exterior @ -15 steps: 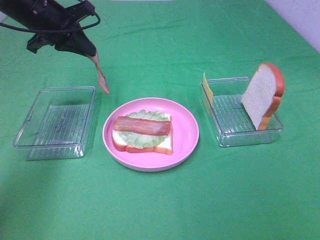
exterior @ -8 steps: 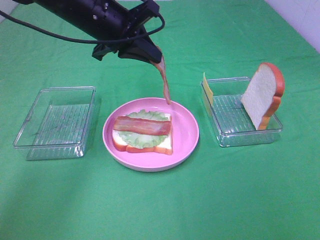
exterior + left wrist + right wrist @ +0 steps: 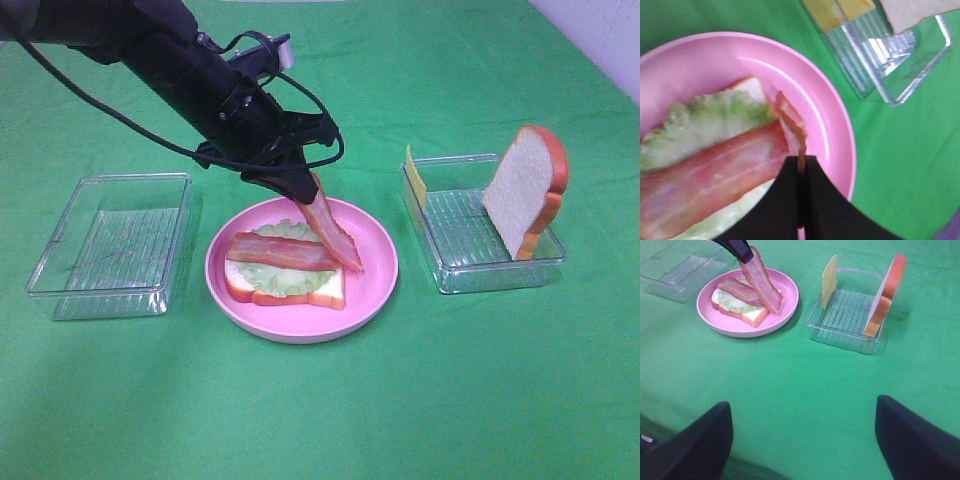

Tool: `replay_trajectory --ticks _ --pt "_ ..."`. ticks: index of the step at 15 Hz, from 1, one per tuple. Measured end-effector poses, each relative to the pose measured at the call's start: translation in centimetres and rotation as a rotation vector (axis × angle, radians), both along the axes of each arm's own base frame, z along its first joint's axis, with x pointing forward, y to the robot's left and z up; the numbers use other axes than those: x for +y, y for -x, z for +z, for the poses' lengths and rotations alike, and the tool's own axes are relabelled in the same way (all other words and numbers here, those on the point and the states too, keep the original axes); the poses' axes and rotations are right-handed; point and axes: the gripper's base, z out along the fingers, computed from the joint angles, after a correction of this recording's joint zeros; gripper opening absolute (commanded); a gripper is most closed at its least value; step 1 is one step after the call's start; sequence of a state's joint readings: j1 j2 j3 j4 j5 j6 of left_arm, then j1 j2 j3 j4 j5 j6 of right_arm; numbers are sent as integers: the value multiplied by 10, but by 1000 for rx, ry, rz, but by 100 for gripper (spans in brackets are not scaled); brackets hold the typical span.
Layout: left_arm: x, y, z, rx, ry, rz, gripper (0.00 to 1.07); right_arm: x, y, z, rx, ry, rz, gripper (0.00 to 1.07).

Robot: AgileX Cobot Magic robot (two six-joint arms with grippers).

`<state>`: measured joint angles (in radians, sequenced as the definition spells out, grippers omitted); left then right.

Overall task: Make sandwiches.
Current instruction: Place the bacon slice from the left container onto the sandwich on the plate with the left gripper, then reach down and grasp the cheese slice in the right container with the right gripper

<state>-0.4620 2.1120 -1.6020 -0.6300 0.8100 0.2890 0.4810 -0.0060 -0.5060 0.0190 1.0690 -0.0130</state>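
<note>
L gripper (image 3: 303,185) clamped on upper end of bacon strip (image 3: 335,235). Strip slants down to edge of open sandwich (image 3: 285,282) on pink plate (image 3: 378,275); contact unclear. R gripper (image 3: 801,440) wide open, empty. Cheese slice (image 3: 415,180) & bread slice (image 3: 525,185) upright in clear tray (image 3: 445,275).

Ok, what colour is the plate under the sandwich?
Pink. The plate shows best in the exterior high view.
</note>
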Motion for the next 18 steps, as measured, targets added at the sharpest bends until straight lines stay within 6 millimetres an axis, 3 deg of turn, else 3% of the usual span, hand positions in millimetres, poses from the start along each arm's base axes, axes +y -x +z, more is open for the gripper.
replay_trajectory --ticks 5,7,9,12,16,18 --pt "10 -3 -11 -18 -135 11 0 0 0 0 0 0 0 75" --pt "10 -4 -14 -3 -141 33 5 0 0 0 0 0 0 75" --pt "13 -7 -18 -2 -166 77 28 0 0 0 0 0 0 75" --pt "16 -8 -20 -3 -200 116 79 0 0 0 0 0 0 75" --pt "20 -7 -2 -59 -223 100 82 0 0 0 0 0 0 75" --pt "31 -1 29 -142 -289 59 82 0 0 0 0 0 0 75"
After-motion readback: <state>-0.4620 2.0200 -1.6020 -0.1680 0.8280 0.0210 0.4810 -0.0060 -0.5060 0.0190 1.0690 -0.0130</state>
